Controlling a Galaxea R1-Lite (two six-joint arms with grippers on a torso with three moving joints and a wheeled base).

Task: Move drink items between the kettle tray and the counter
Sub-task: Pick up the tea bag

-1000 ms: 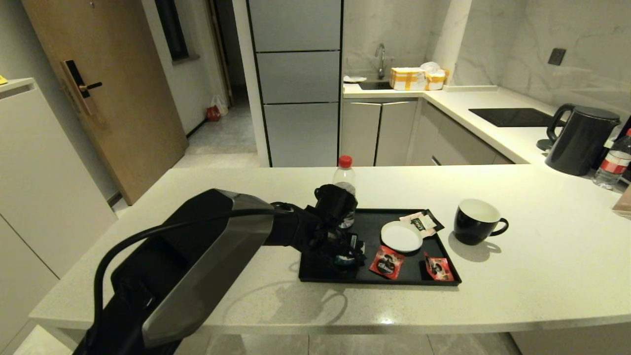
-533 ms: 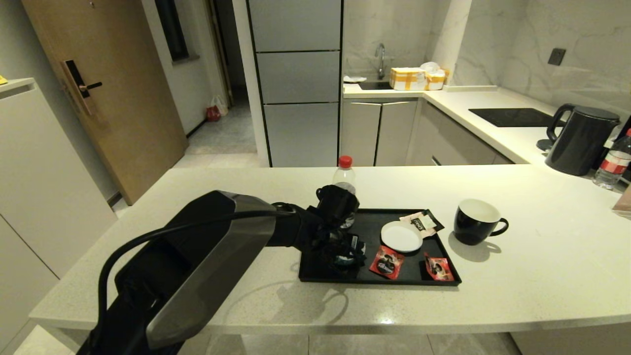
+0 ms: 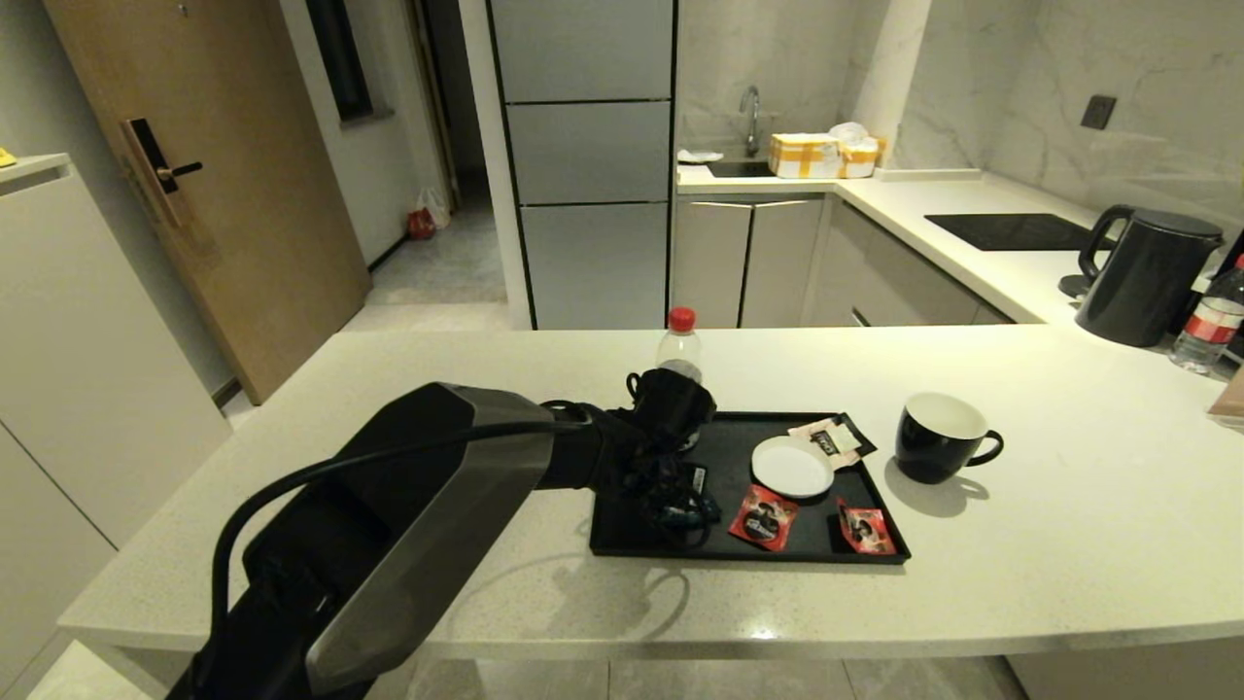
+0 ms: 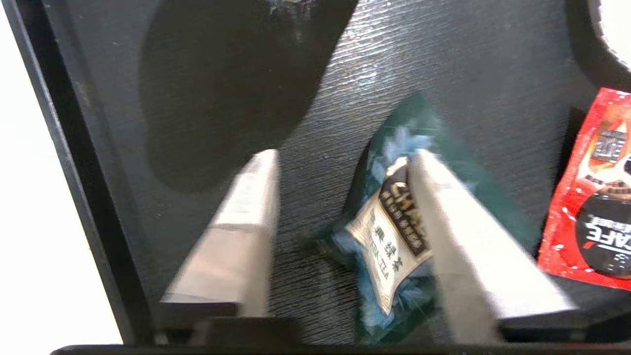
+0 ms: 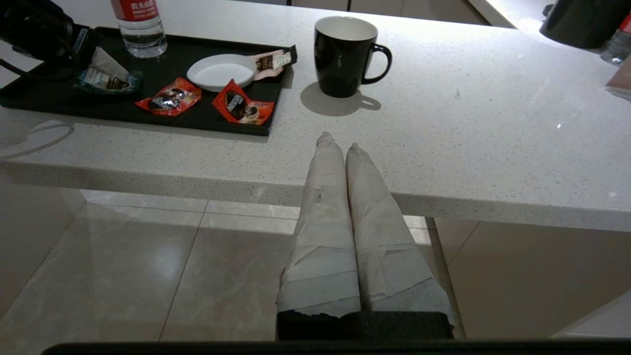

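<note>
Tray contents: the kettle tray (image 3: 724, 546) holds 1 teal sachet (image 4: 394, 236), 2 red sachets (image 3: 763, 517), 1 white saucer (image 3: 791, 467), 1 pale-and-black sachet (image 3: 831, 439) touching the saucer's far edge, and 1 clear red-capped bottle (image 3: 679, 352) at the far rim, just behind my left wrist.

Mug: 1 black mug (image 3: 938, 437) stands upright on the counter (image 3: 1069, 525), off the tray, well to the right of my left gripper, handle pointing right. Nothing shows inside it but its white wall.

Left gripper: my left gripper (image 4: 345, 158) is low over the tray's left end with its 2 fingers spread apart, gripping nothing. The teal sachet lies flat on the tray floor under them. One finger (image 4: 458, 236) crosses over the sachet's label, the other stands over bare tray beside it. I cannot tell whether either tip touches the foil.

Sachet axis: its long axis runs slantwise to the line between my fingers, one corner reaching out past the fingertips, the other end back toward my wrist.

Neighbours: the nearer red sachet lies just right of my left gripper, apart from the teal one, and the second lies further right near the tray's front right corner.

Right gripper: my right gripper (image 5: 337, 145) is held higher than and in front of the counter edge, its 2 wrapped fingers pressed together on nothing.
</note>
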